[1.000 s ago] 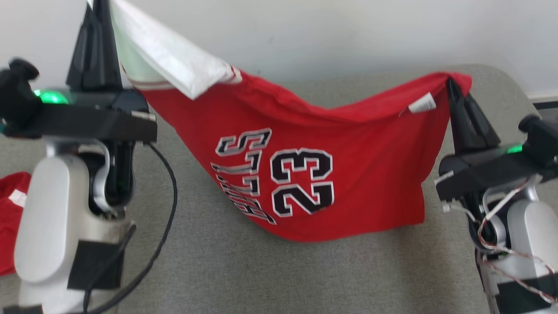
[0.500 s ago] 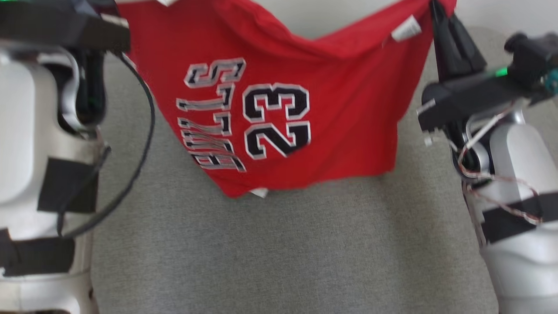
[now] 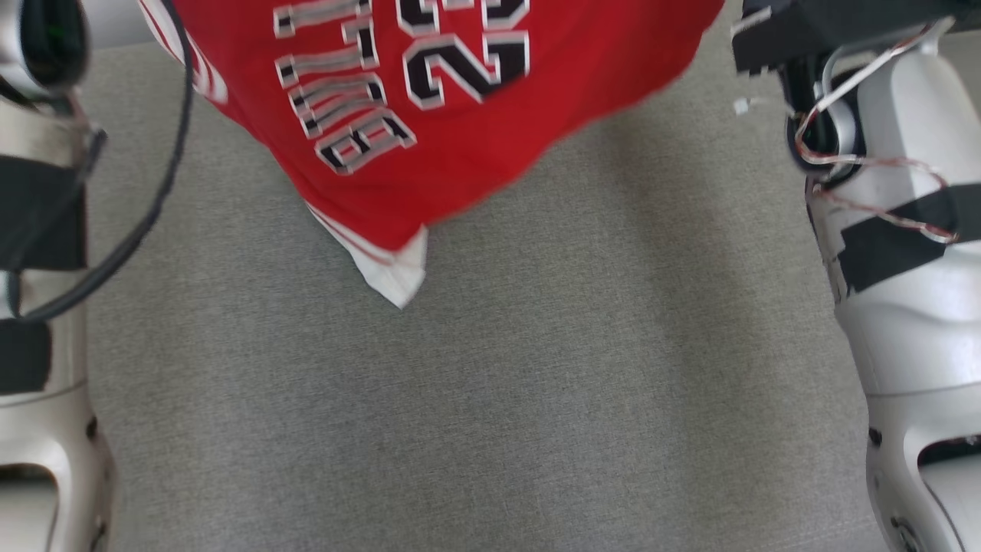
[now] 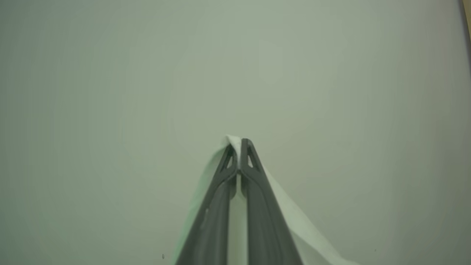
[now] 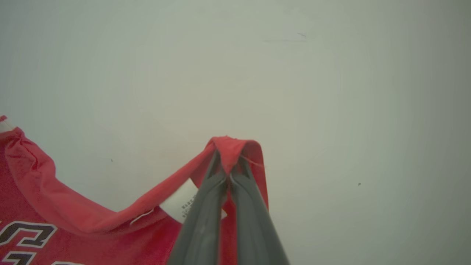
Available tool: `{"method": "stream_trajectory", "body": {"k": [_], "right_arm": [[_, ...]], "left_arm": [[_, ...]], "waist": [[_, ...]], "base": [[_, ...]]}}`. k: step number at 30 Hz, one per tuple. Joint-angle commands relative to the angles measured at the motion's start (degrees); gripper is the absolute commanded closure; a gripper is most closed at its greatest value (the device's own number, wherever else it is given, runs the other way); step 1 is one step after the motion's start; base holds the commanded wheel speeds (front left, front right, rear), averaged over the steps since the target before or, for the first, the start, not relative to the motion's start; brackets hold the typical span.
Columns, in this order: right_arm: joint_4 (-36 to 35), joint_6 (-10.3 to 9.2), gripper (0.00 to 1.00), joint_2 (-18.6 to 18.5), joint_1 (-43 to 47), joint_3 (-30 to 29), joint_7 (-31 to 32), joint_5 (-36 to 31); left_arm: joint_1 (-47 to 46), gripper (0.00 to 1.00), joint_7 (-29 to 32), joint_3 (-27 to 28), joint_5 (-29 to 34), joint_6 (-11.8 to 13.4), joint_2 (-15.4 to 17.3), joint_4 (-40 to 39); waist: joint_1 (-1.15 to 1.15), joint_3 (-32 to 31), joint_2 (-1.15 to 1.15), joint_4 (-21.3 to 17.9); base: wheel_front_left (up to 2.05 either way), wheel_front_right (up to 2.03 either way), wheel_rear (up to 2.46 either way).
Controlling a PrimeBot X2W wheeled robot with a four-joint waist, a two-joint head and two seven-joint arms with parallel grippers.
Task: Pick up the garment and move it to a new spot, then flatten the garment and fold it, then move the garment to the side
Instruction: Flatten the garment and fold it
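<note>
The left claw (image 4: 240, 141) is pinched closed on a white edge of the red garment (image 3: 460, 138), with cloth draping down both sides of its fingers. The right claw (image 5: 228, 162) is clamped on a red hem, a white label (image 5: 182, 208) just beside its fingers. The garment hangs between and below both claws, over a grey fabric surface (image 3: 536, 399).

Red jersey (image 3: 460, 115), hanging, off couch
</note>
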Motion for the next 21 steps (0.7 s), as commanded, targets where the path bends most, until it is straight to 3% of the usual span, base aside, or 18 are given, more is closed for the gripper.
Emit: {"method": "stream_trajectory", "body": {"k": [1,6,10,21], "right_arm": [[0.61,-0.13,1.0,0.72,-1.43,-0.13,-0.66,-0.42],[1.08,-0.13,1.0,1.67,-3.99,-1.33,-1.39,-2.51],[-2.65,-0.13,1.0,2.69,-4.52,-4.54,-1.3,-5.16],[-6.5,-0.13,1.0,1.76,0.23,-7.76,-1.33,-8.21]], "left_arm": [[-1.69,1.0,-0.28,0.51,1.22,-0.09,0.3,-1.37],[-3.23,1.0,-0.28,1.2,3.95,-0.36,0.26,-5.36],[-4.4,1.0,-0.29,2.33,4.66,-0.49,-1.11,-9.37],[2.54,1.0,-0.29,-0.49,3.21,-0.4,-1.27,-11.51]], "waist": [[-0.02,0.71,-0.01,-0.71],[-0.02,0.89,-0.01,-1.24],[-0.02,1.72,-0.01,-1.41],[-0.02,4.73,-0.01,0.62]], "base": [[0.0,0.0,0.0],[0.0,0.0,0.0],[0.0,0.0,0.0],[0.0,0.0,0.0]]}}
